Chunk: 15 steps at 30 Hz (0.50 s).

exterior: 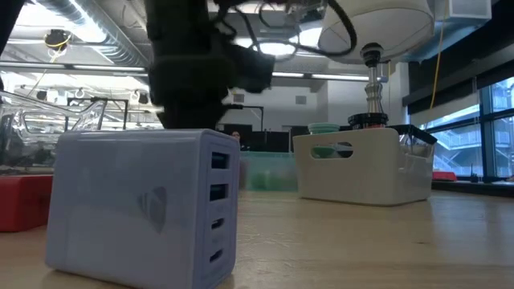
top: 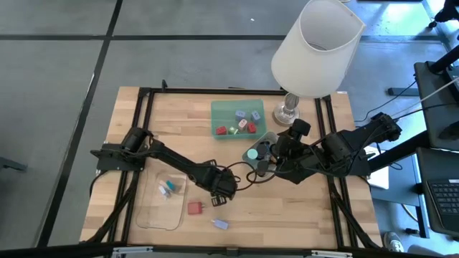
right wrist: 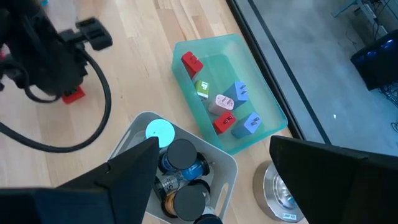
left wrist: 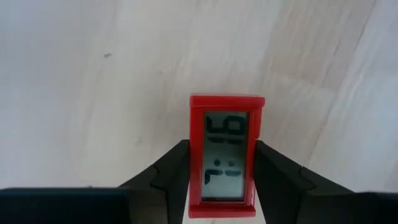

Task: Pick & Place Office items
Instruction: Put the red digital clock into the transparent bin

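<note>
My left gripper (top: 219, 188) is down over the middle of the table, shut on a small red-framed digital clock (left wrist: 227, 155) with a grey display. The gripper itself hides the clock in the high view. A red block (top: 195, 208) and a pale blue-grey charger (top: 220, 224) lie flat on the wood, nearer the front edge. My right gripper (right wrist: 211, 186) hangs open above the grey tray (top: 270, 137), which holds a teal disc (right wrist: 160, 131) and black round caps (right wrist: 181, 151). It touches nothing. My left gripper pinches the red clock by its two long sides (left wrist: 194, 168), one finger (left wrist: 168, 174) on each side. The fingers come steeply from above and lie along the clock. The display faces up toward the wrist. Whether the clock is clear of the table I cannot tell.
A green tray (top: 218, 107) at the back holds red, blue and pale pieces. A clear tray (top: 147, 215) with small bits sits at the near left. The white-shaded lamp (top: 315, 50) stands at the back right. Bare wood lies between the trays.
</note>
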Motion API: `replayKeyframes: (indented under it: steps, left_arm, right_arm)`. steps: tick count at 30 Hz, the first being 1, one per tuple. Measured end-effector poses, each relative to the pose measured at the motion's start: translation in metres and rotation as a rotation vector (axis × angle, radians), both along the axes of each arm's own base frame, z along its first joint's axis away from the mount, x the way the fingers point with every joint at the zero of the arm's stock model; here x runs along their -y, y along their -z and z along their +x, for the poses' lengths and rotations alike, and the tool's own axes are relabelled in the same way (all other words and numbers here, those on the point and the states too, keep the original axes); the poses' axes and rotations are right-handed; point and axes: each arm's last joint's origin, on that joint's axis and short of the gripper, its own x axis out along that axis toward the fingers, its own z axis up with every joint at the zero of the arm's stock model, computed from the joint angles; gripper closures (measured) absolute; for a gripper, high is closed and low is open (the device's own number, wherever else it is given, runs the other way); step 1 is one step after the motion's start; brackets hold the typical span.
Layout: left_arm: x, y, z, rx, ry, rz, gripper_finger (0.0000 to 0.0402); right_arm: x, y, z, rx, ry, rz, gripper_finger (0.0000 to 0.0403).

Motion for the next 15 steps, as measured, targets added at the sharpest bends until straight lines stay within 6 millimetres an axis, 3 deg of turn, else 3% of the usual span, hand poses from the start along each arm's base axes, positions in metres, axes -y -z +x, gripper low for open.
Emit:
replayKeyframes:
  steps: [7,15]
  left_arm:
    - [0.001,-0.039,-0.016,0.035,-0.025,0.048,0.0257]
    - [0.016,-0.113,-0.070,0.183,-0.122,0.061,0.0257]
  right_arm:
    - [0.000,0.000,0.000,0.000,0.000,0.000,0.0092]
    - [0.000,0.000,0.000,0.000,0.000,0.000,0.0092]
